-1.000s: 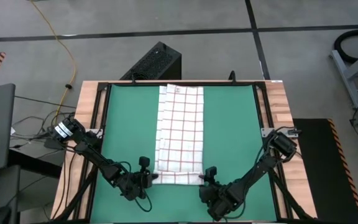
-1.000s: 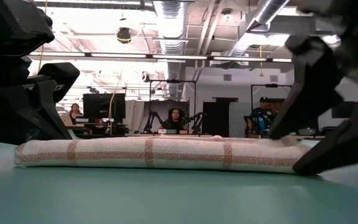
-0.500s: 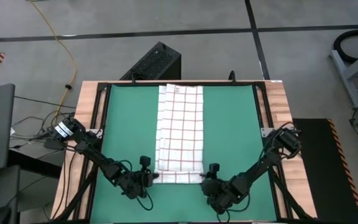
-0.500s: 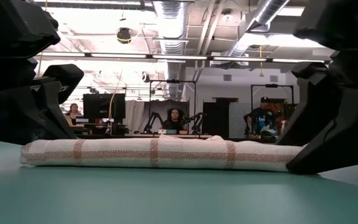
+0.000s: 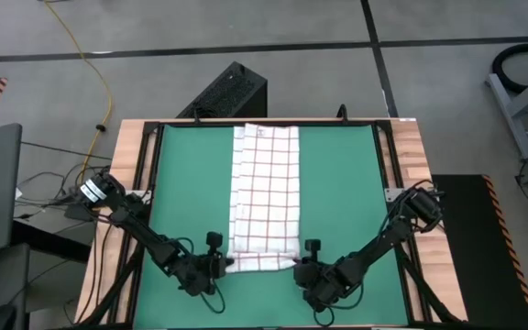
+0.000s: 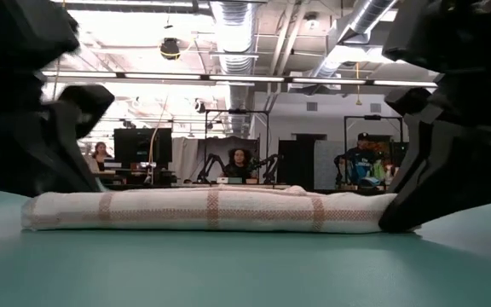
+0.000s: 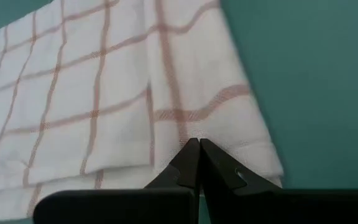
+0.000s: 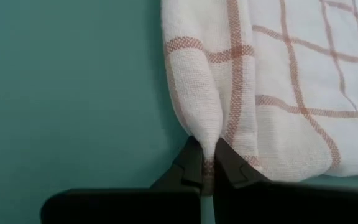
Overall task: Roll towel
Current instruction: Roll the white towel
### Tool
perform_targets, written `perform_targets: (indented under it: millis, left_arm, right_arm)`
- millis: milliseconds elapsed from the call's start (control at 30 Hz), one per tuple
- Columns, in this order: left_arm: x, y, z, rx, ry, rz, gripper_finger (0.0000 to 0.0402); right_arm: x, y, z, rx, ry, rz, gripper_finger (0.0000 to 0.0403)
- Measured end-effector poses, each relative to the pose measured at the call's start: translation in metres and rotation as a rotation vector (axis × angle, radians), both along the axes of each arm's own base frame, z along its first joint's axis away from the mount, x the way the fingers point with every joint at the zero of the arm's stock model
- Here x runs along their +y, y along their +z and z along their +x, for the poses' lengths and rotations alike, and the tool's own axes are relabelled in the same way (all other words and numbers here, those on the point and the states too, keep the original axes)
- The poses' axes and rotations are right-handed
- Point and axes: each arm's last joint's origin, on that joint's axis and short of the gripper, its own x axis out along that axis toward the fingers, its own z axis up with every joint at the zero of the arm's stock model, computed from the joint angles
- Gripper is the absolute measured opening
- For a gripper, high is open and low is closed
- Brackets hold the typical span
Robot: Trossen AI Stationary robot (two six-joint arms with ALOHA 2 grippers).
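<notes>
The towel [image 5: 264, 192], white with a red-brown grid, lies as a long strip down the middle of the green mat [image 5: 191, 183]. Its near end is a low, thick fold or roll [image 6: 211, 211] resting on the mat. My left gripper [image 5: 225, 263] is shut at that thick end's left corner. My right gripper [image 5: 297, 264] is shut at its right corner. Both are low over the mat near the table's near edge. The wrist views show the left gripper [image 7: 199, 144] and the right gripper [image 8: 207, 154] closed with cloth at their tips. My left gripper has its shut fingers on the towel's near left corner [image 7: 194, 132], where a crease runs into the tips. It comes low from the near side; how many layers it has cannot be told. The cloth lies on the mat. My right gripper pinches a raised ridge of cloth [image 8: 207, 134] at the towel's near right corner between its two fingertips. The fingers come low from the near side. The cloth is puckered up into the tips, and the rest of it lies on the mat.
A black frame [image 5: 154, 165] borders the mat, with wooden table strips [image 5: 411, 156] outside it. Bare mat lies on both sides of the towel. A black box [image 5: 232, 92] sits on the floor beyond the far edge. People sit at desks far behind [image 6: 241, 162].
My right gripper has moved down to the towel's near right corner and has shut on the cloth there. The thick near end of the towel has shifted slightly. My left gripper has stayed shut at the left corner.
</notes>
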Motion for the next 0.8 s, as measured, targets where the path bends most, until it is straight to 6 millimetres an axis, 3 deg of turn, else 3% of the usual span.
perform_targets:
  millis: [167,367,800]
  left_arm:
    - [-0.010,0.024,0.003,-0.081,-0.049,0.039,0.0000]
    - [-0.010,0.030,0.004,-0.099,-0.085,0.146,0.0000]
    - [0.019,0.009,0.004,-0.144,-0.141,0.015,0.0000]
  right_arm:
    - [0.009,0.009,0.005,0.029,0.024,0.053,0.0019]
    - [0.023,0.019,0.008,0.032,0.059,0.125,0.0019]
    - [0.039,0.036,0.011,0.047,0.095,0.175,0.0019]
